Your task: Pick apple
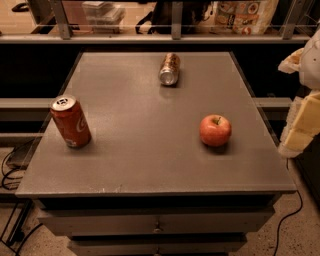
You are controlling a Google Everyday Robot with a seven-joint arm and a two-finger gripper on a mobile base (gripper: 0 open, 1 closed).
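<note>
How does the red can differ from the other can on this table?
The red can stands upright; the orange-brown can lies on its side. The red can sits near the table's left edge, the orange-brown can near the far edge. Both are drink cans, apart from the apple. The gripper is at the right edge of view, beside the table.

apple point(215, 130): I see it red, yellowish patch, stem up | resting on counter point(150, 165), right side | tool point(302, 125) off counter's right edge

Gripper point(301, 127) at right edge, cut off; shelf items point(245, 15) behind blurred.
</note>
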